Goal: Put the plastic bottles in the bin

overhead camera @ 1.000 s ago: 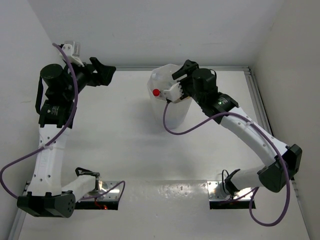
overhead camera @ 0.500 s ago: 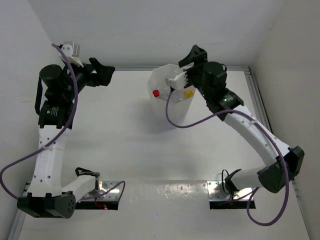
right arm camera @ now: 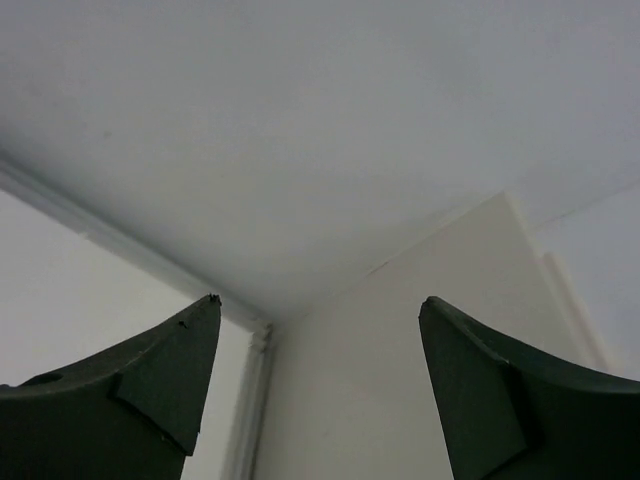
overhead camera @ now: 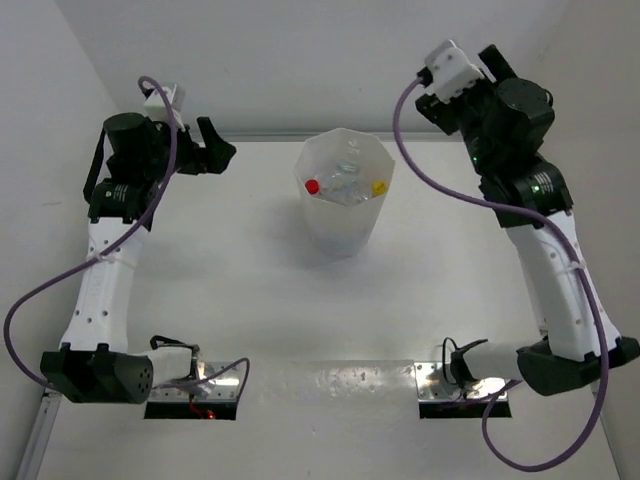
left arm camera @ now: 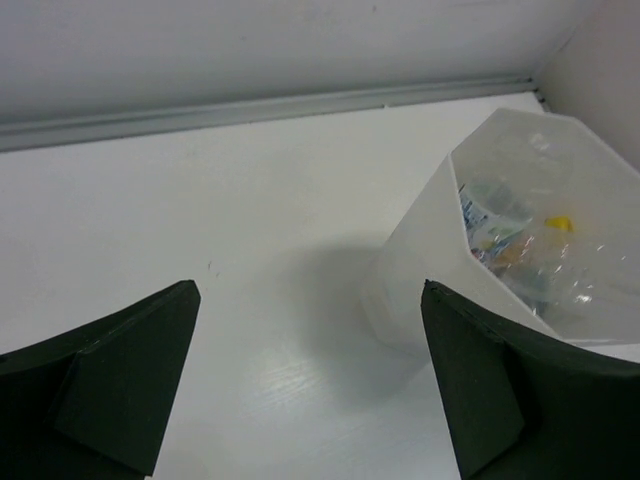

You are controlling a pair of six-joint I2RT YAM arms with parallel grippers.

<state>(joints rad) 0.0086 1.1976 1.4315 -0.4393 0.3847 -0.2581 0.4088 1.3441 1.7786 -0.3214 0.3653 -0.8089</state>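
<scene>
With bottles (overhead camera: 345,186) lying in the bin (overhead camera: 340,236) near the bench's (overhead camera: 230,285) far edge, the left end effector (left arm camera: 310,300) and right end effector (right arm camera: 318,305) are hanging wide and empty, seemingly finishing, needing only parking.

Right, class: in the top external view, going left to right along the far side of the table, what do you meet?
left gripper → red-capped bottle → yellow-capped bottle, both inside the bin → right gripper

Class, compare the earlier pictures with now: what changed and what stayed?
The right gripper rose from the bin and drew back to the far right, open and empty. A yellow-capped bottle now shows inside. The bin and red-capped bottle stayed put; the left gripper stayed open, far left.
</scene>
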